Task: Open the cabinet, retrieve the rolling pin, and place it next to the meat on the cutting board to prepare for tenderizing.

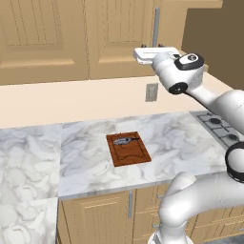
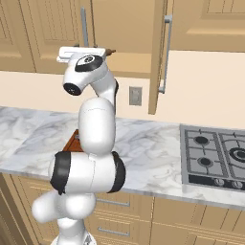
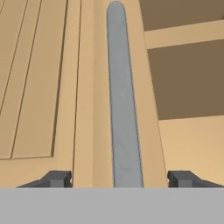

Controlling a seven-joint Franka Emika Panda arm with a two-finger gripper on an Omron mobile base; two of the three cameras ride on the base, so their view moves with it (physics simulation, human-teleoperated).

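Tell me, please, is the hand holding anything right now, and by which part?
Nothing yet: the hand is open, its fingertips straddling the left cabinet door's bar handle without closing on it.

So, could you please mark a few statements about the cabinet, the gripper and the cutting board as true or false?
1. The gripper has its open fingers on either side of the left door's handle. True.
2. The cabinet's right door is closed. False: it stands ajar, edge toward the camera.
3. The meat lies on the cutting board. True.
4. The rolling pin lies beside the meat. False: only the meat is on the board.
5. The stove is left of the board. False: it is on the right.
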